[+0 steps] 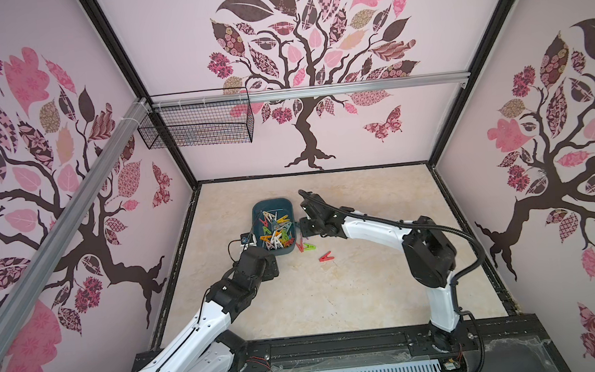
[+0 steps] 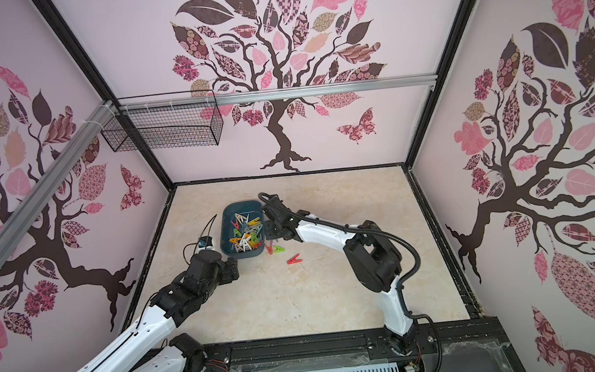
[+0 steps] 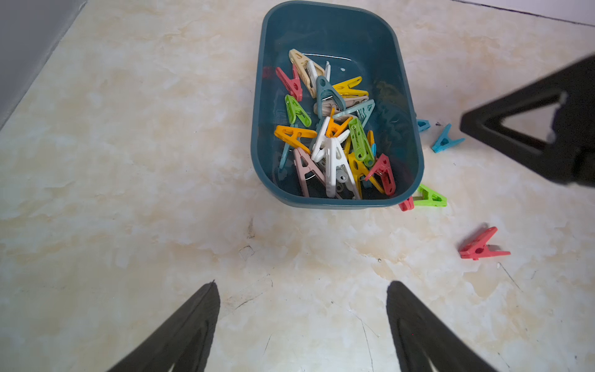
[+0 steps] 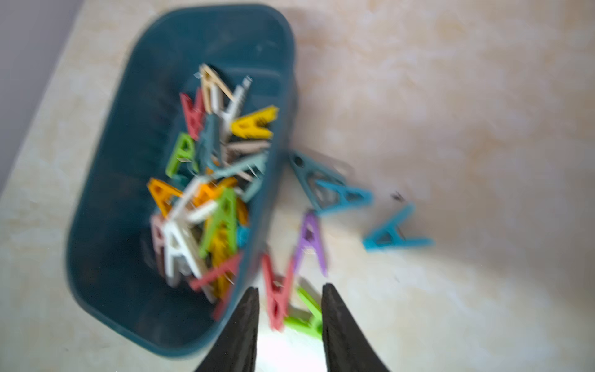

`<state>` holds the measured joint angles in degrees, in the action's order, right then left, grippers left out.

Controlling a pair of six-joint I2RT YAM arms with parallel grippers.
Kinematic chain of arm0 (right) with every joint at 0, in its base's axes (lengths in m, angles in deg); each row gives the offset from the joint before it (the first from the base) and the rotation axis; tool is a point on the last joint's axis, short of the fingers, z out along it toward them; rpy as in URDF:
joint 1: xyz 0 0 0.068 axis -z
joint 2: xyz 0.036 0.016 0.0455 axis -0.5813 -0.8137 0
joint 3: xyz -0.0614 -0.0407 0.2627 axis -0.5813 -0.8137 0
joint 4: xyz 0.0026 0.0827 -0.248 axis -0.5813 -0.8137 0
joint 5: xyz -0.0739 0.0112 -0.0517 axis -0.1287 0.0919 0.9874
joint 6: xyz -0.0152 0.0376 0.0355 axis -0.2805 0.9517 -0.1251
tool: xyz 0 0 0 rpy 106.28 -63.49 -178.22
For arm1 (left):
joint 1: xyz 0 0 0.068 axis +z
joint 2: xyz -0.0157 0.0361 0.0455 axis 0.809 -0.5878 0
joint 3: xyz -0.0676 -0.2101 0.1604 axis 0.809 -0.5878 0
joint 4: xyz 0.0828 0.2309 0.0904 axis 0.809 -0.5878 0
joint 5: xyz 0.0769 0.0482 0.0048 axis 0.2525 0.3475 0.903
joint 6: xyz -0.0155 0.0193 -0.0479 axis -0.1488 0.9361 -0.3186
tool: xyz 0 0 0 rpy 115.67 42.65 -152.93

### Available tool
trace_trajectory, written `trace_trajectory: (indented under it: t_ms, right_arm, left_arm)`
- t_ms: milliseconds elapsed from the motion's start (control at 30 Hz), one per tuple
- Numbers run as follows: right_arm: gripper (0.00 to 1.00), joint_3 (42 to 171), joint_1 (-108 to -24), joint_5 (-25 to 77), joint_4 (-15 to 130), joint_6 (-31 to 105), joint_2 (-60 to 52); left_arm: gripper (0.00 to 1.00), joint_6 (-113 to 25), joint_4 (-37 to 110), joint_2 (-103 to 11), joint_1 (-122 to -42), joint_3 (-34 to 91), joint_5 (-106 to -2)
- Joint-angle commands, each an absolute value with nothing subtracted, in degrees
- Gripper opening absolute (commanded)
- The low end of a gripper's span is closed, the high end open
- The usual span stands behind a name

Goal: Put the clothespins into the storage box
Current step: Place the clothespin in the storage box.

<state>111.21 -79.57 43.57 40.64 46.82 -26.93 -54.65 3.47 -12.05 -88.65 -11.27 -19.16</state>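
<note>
no legible text, label, brand name, number or sign appears in any view.

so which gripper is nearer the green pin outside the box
Right: the right gripper hangs over the green pin; the left gripper is by the box's other near corner.
</note>
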Motion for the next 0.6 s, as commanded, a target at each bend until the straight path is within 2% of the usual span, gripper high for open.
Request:
trace_trajectory:
  t_ms: [0, 100, 200, 400, 567]
  right_arm:
    - [0.39, 103.5, -79.0, 45.7, 39.2, 47.3, -19.7]
    - [0.41, 97.8, -78.9, 46.2, 40.2, 49.5, -17.6]
    - [0.42, 97.6, -78.9, 44.7, 41.0, 51.0, -18.8]
    - [0.45, 101.6, -78.9, 43.2, 38.6, 55.8, -23.9]
    - [0.44, 102.0, -79.5, 44.0, 38.2, 60.3, -25.3]
  left_arm:
    - [0.85, -50.0, 6.9, -14.9, -94.8, -8.9, -18.7]
    - [0.85, -48.7, 9.1, -19.6, -102.7, -8.1, -16.8]
    - [0.86, -49.7, 10.4, -24.1, -107.9, -8.1, -16.1]
    - [0.85, -52.5, 11.0, -24.8, -111.2, -9.2, -16.7]
    - [0.86, -52.4, 10.6, -21.0, -111.2, -10.6, -12.3]
